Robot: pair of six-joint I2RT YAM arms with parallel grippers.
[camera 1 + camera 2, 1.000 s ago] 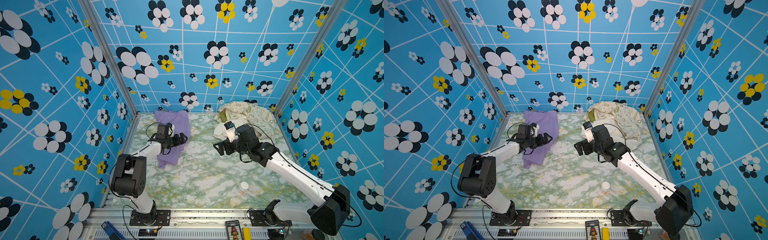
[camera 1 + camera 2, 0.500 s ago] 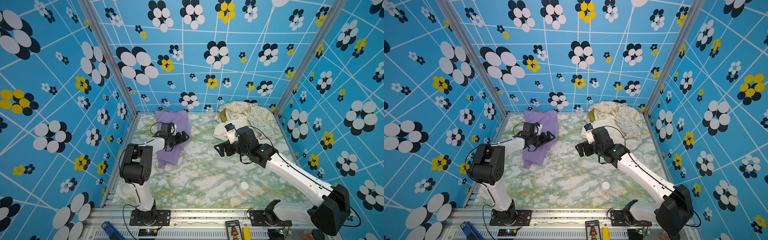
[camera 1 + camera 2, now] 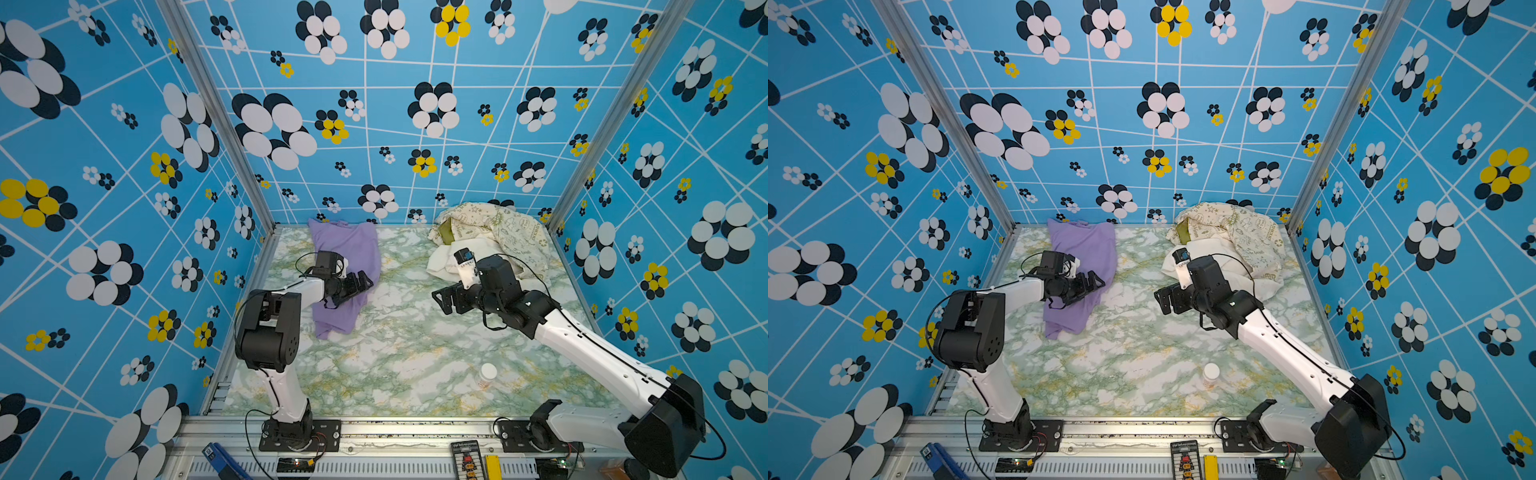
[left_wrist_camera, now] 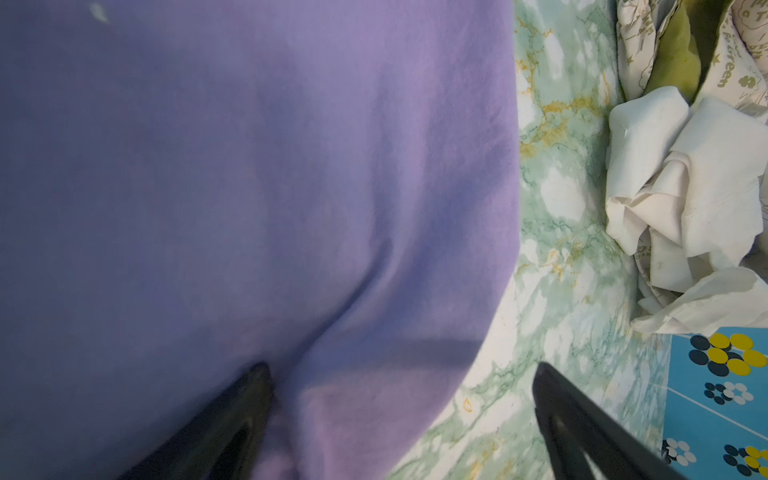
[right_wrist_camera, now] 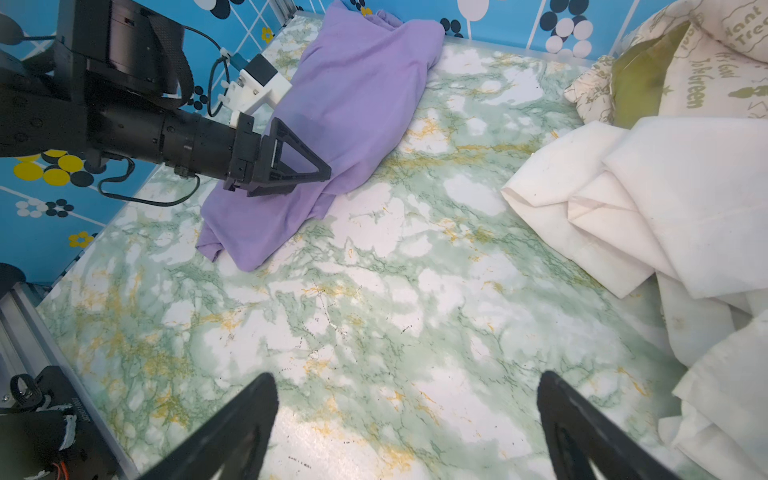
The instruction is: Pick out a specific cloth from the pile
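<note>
Lilac cloth (image 3: 355, 243): thin, soft, matte, a long rumpled strip lying flat on the glossy green-veined marble tabletop (image 3: 415, 353), back left, well apart from the pile (image 3: 503, 232). I have the left gripper (image 3: 359, 284) low over its middle, jaws spread, nothing clamped. The pile is crumpled cream doodle print, plain white folds and an olive patch. The right gripper (image 3: 442, 298) is beside it, jaws wide over bare marble.

Lab robot test cell, my arms (image 3: 284, 395) bolted to an aluminium rail (image 3: 415, 428), flower-print walls (image 3: 374, 104) around my marble-print desk (image 3: 395, 353).
</note>
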